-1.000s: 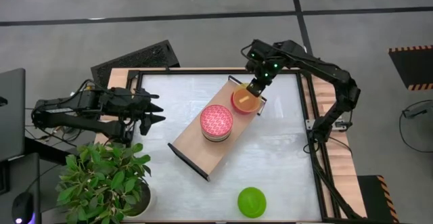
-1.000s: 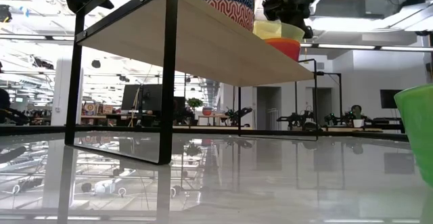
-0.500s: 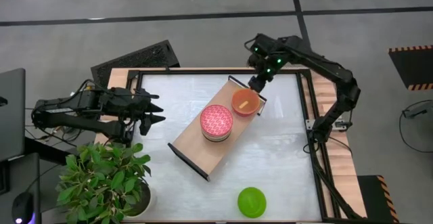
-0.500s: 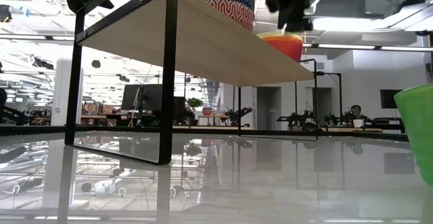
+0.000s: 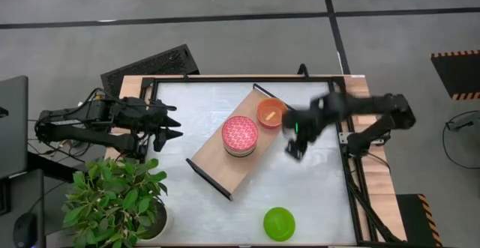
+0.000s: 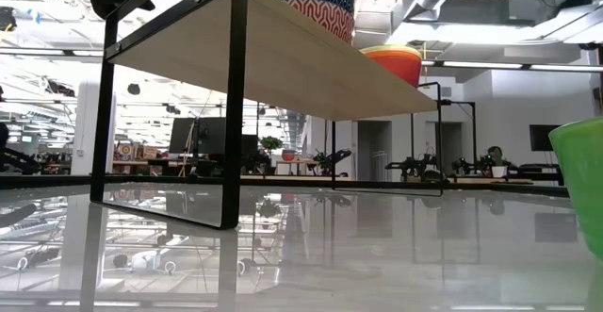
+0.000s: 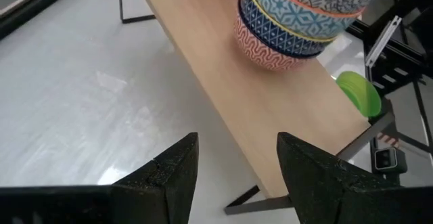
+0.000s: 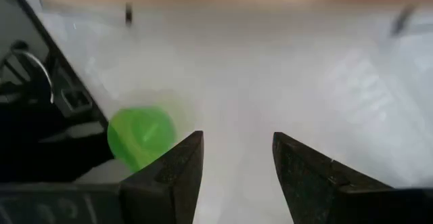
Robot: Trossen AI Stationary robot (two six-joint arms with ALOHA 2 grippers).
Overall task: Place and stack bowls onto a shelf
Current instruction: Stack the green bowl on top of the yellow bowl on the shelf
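**A:** Where is the last loose bowl, and which arm is closer to it?

**B:** The green bowl (image 5: 279,223) sits alone on the white counter (image 5: 315,195), well apart from the shelf (image 5: 214,164) — out beyond the shelf's lower end, toward the counter's near edge. The right end effector (image 5: 293,147) hangs just beside the shelf's long side, on the same side as the green bowl. Its fingers stand about half open and hold nothing. In its own wrist view the bowl lies ahead of the open fingers and off to one side.

**A:** And the left one?

**B:** The left end effector (image 5: 171,126) waits on the far side of the shelf from the bowl, fingers parted and empty. The right arm is plainly nearer.

**A:** How does the bowl point?

**B:** It is round, so it has no long axis; whether it stands mouth up I cannot tell. The shelf's long axis runs diagonally across the counter, carrying a patterned stack topped by a pink lattice bowl (image 5: 240,133) and, nearer its upper end, an orange bowl (image 5: 271,112) stacked on others.
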